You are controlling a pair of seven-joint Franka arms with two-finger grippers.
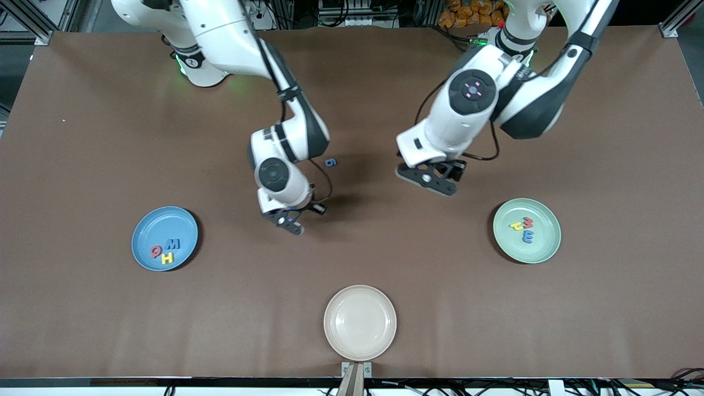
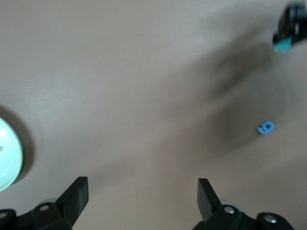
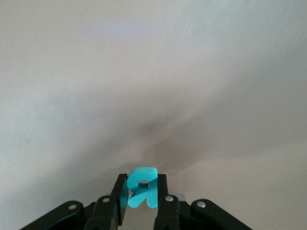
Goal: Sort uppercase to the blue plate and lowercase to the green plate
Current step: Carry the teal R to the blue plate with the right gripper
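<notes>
Front view: two of my arms over a brown bench (image 1: pixel 352 264), matte and cloth-like.
Right gripper (image 3: pixel 143 211): hangs over the bench's middle; jaws closed on the teal R (image 3: pixel 143 187), a flat foam capital with a round punched hole, pinched by its lower half.
Left gripper (image 1: pixel 434 179): moves over bare bench near the green plate; jaws wide apart, nothing between them.
Blue plate (image 1: pixel 146 231): round, smooth, raised rim, toward the right arm's end; holds the red Q (image 1: pixel 156 252), yellow H (image 1: pixel 167 257) and blue M (image 1: pixel 172 244), lying close together.
Green plate (image 1: pixel 542 245): pale mint, same shape, toward the left arm's end; holds a red letter (image 1: pixel 528 223), a yellow letter (image 1: pixel 516 225) and a blue E-like piece (image 1: pixel 527 237).
Blue g (image 1: pixel 330 162): small, 6-like, alone on the bench between my arms, farther from the front camera than both plates.
Beige plate (image 1: pixel 385 341): plain, nearest the front camera.
Remaining, by my judgement: R to blue plate, g to green plate.
Risk, R: soft foam held by a thin edge may twist or slip during the carry.
Risk, release: a light piece may bounce off the rim or land on the letters already there.
Risk, g: tiny and flat, so jaws may close beside it and skid it away.
</notes>
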